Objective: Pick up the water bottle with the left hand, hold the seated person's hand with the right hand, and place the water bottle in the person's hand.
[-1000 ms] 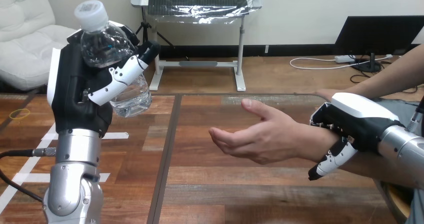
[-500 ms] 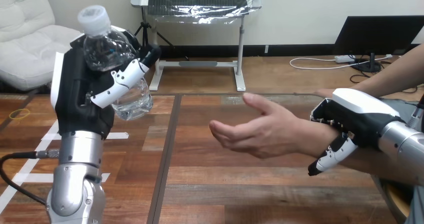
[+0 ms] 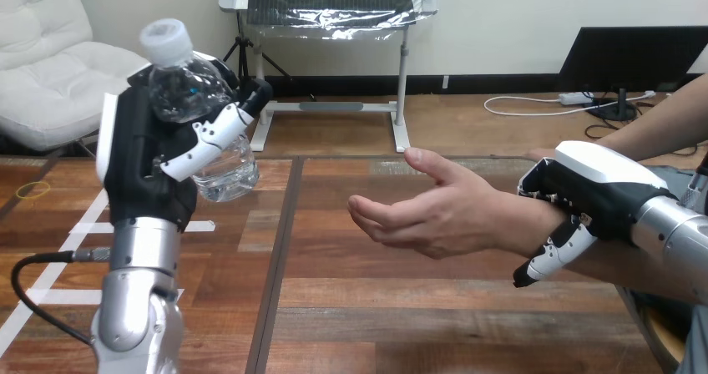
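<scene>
In the upper left, the left hand (image 3: pixel 146 161) curls its fingers round the water bottle (image 3: pixel 179 90), raised above the worktop (image 3: pixel 376 307). At the right, the right hand (image 3: pixel 597 194) clasps the person's wrist. The person's hand (image 3: pixel 442 215) lies open at the centre. It is better to rest the bottle on this palm before loosening the fingers.

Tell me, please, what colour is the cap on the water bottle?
The cap is white, seen best in the head view.

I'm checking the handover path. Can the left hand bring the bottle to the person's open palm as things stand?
Probably yes: nothing stands between the left hand, curled round the water bottle, and the person's hand, held open; the right hand grips only the wrist.
</scene>
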You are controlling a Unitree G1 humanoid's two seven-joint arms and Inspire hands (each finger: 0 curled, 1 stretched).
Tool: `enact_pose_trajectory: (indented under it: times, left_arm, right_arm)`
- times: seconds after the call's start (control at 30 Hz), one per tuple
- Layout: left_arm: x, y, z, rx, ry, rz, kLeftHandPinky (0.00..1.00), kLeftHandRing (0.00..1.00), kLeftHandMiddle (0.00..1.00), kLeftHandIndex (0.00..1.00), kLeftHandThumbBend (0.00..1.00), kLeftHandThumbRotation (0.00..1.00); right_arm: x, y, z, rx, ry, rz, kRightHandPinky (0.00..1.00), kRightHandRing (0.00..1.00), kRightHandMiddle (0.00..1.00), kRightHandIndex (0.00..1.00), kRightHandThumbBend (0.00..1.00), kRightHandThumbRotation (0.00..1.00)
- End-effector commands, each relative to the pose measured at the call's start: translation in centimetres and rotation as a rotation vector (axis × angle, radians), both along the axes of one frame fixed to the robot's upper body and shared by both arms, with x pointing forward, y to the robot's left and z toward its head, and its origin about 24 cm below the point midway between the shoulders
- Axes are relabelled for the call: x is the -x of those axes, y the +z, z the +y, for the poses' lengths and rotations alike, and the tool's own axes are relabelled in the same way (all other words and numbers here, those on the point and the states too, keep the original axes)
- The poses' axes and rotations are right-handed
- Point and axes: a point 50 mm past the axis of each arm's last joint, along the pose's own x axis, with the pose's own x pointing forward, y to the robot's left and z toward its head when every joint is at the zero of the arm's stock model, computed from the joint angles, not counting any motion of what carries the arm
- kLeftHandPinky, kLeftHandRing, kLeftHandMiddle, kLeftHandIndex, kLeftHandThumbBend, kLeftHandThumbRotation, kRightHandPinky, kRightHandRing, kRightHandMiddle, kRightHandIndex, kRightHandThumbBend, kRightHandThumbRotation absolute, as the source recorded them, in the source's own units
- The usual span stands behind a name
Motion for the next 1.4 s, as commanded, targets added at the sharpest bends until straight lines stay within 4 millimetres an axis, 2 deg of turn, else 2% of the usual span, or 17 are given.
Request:
enact_pose_trajectory:
  times: [0.0,0.8,1.37]
  left_arm:
    - [-1.7,2.1,-1.5,-0.015,-0.040,-0.106,0.18,0.22,0.27,0.32,0.50,0.00]
    - [-4.0,0.7,-4.1,0.032,-0.083,-0.073,0.20,0.24,0.29,0.32,0.50,0.00]
    - [-5.4,0.0,-6.0,0.053,-0.128,-0.057,0.23,0.26,0.31,0.33,0.54,0.00]
  right_arm:
    - [-1.1,2.0,-0.4,-0.005,-0.033,-0.076,0.26,0.32,0.38,0.38,0.90,0.09]
    - [-1.5,2.3,0.9,-0.045,0.006,-0.068,0.20,0.26,0.34,0.36,0.89,0.09]
    - [-1.8,2.6,2.0,-0.046,0.027,-0.066,0.21,0.27,0.35,0.37,0.89,0.13]
